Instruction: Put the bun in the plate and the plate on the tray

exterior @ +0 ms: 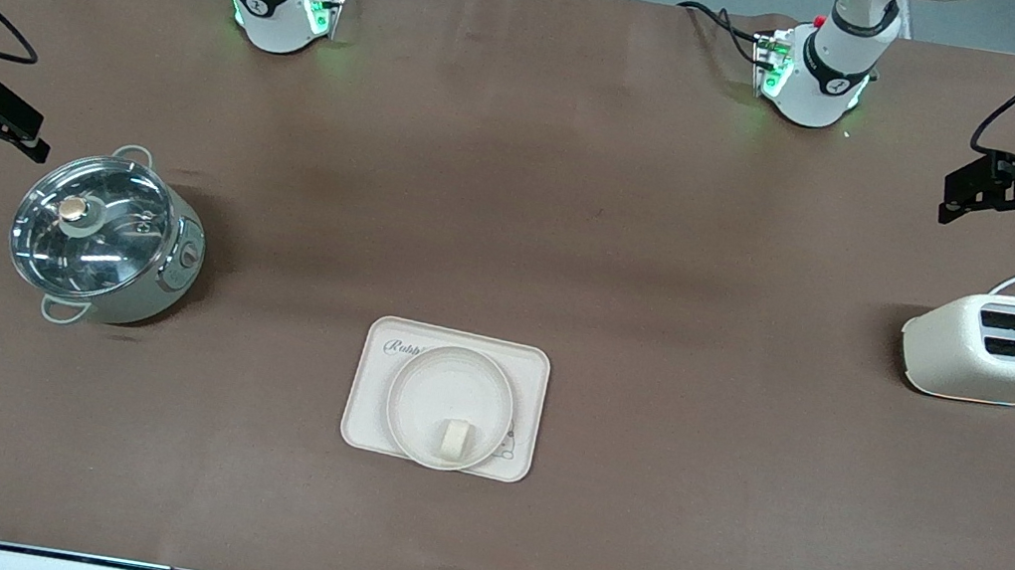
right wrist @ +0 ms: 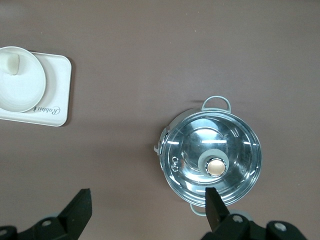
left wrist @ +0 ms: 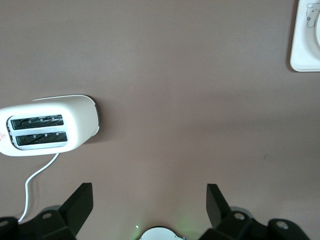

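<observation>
With the bun (exterior: 454, 440) in the plate (exterior: 426, 394) on the tray (exterior: 366, 425) near the table's (exterior: 524, 177) front edge, both the left tool (exterior: 969, 193) and right tool (exterior: 3, 124) should simply wait, fingers apart and empty, over its ends.

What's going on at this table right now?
Nothing is being handled. The small cream-white bun lies in the round cream-white plate, which sits on the cream rectangular "Rabbit" tray. The left tool hangs open above the cream toaster; the right tool hangs open by the lidded steel pot. Both arms wait.
</observation>
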Robot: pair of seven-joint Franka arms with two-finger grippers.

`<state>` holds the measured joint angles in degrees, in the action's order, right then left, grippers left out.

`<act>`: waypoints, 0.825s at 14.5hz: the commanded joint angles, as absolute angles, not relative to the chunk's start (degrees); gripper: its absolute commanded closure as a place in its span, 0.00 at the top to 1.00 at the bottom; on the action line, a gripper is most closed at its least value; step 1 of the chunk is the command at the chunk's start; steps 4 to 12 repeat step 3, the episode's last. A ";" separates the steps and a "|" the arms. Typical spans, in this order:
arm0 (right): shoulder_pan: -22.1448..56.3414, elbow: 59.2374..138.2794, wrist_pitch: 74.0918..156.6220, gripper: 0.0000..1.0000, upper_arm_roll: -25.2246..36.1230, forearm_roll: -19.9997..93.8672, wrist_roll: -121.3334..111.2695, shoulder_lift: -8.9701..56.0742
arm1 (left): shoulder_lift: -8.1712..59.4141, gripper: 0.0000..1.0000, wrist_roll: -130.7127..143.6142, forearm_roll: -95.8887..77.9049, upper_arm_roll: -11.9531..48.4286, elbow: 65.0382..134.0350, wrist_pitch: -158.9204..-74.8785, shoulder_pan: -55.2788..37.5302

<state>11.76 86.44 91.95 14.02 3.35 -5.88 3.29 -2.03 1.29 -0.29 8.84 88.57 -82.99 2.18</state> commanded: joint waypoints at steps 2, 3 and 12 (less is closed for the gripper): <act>7.03 86.40 91.67 1.00 8.96 1.58 -5.36 2.55 | -2.64 1.00 0.88 -0.35 8.96 87.89 -82.00 2.46; 7.12 86.22 91.76 1.00 8.88 1.58 -5.45 2.46 | -2.64 1.00 0.88 -0.35 8.88 87.89 -82.00 2.46; 7.12 86.22 91.76 1.00 8.88 1.58 -5.45 2.46 | -2.64 1.00 0.88 -0.35 8.88 87.89 -82.00 2.46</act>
